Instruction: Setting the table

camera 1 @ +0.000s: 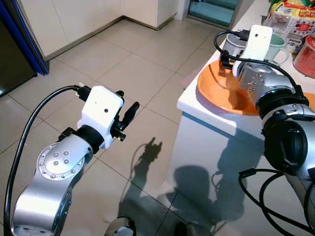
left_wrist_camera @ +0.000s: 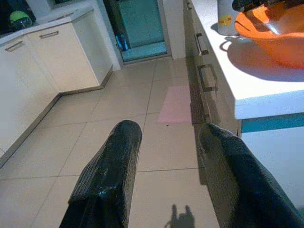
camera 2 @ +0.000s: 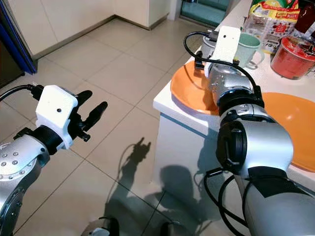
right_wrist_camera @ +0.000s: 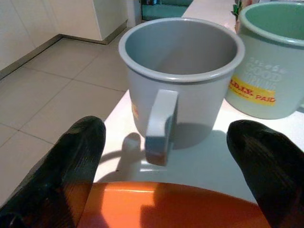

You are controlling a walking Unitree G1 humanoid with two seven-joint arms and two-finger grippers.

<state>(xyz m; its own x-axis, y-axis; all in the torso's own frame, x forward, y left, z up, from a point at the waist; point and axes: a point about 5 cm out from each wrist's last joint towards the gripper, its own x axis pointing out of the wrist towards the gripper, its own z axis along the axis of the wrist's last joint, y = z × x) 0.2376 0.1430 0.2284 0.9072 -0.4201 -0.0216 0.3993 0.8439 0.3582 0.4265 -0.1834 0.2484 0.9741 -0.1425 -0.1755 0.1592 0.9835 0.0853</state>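
Two mugs stand on the white surface (camera 1: 197, 101): a grey mug (right_wrist_camera: 178, 83) and, touching beside it, a green mug (right_wrist_camera: 273, 61) printed "GOOD MORNING". The right claw (right_wrist_camera: 166, 156), fingers apart, hovers over the orange plate (camera 1: 221, 91), facing the grey mug's handle. The left claw (left_wrist_camera: 166, 161), also spread, hangs over floor tiles (camera 1: 123, 64), well apart.

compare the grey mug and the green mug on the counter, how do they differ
The grey mug is pale grey with a small yellow-orange label; the green mug is mint with yellow and red lettering. The grey mug sits directly ahead of the open right hand, its handle facing it; the green mug stands off to one side. Both are upright and empty.
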